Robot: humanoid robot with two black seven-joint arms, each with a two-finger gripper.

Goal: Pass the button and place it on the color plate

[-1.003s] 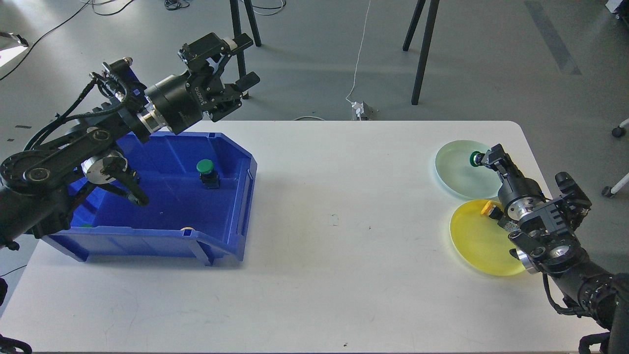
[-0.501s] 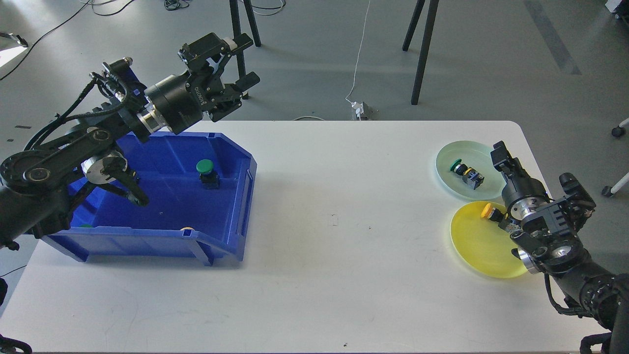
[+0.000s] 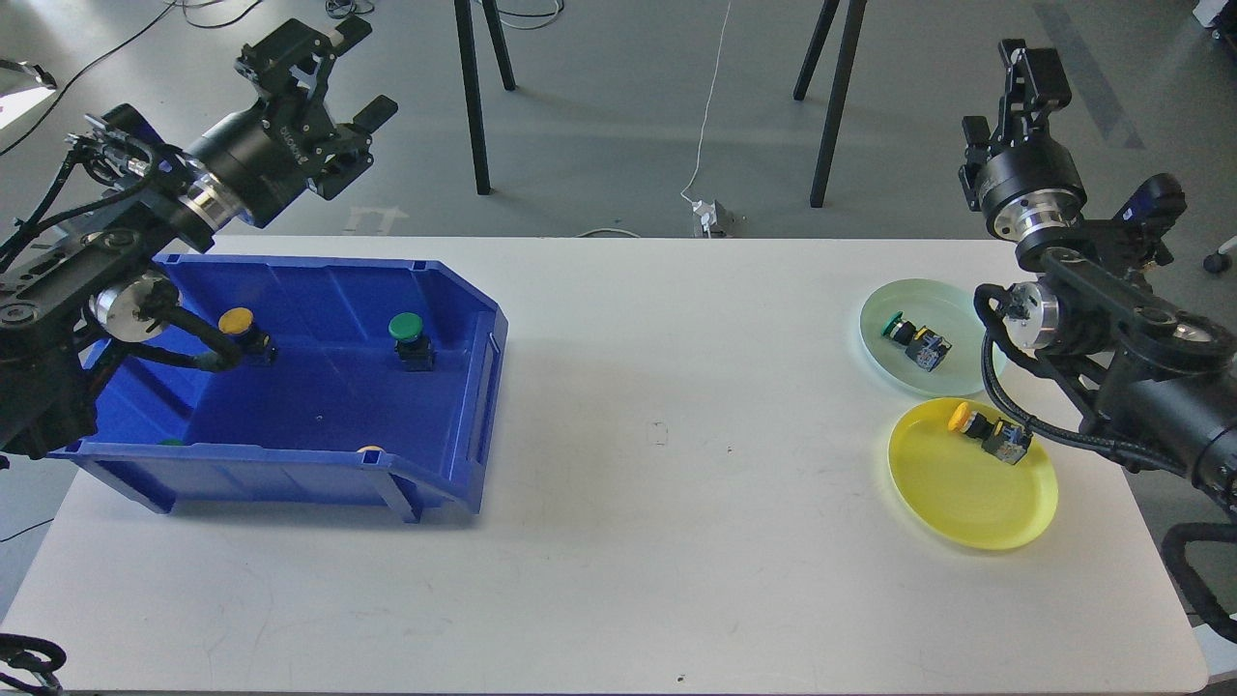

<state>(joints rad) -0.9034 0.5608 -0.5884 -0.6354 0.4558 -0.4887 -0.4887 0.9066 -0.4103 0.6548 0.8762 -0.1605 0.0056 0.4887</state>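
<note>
On the white table [image 3: 657,503]: one blue bin [image 3: 319,464] at the left side, open-topped, with a green-capped button [image 3: 408,338] standing upright toward the right side of its floor and a yellow-capped button [image 3: 242,329] toward its back left, partly behind a cable of the left arm; two further caps, one green and one yellow, just show at the near wall, mostly hidden. At the right side: a pale green plate [image 3: 894,362] carrying a green button [image 3: 913,340] lying on its side, and just in front of it a yellow plate [image 3: 966,507] carrying a yellow button [image 3: 988,430], also on its side near the plate's far rim. The two plates lie close together, edges nearly meeting. Left gripper [image 3: 343,72]: raised above and behind the middle of the bin's back edge, fingers spread wide, holding nothing. Right gripper [image 3: 1032,72]: raised high behind the table's far right edge, pointing up and seen narrow-on; whether its fingers are apart cannot be told.
</note>
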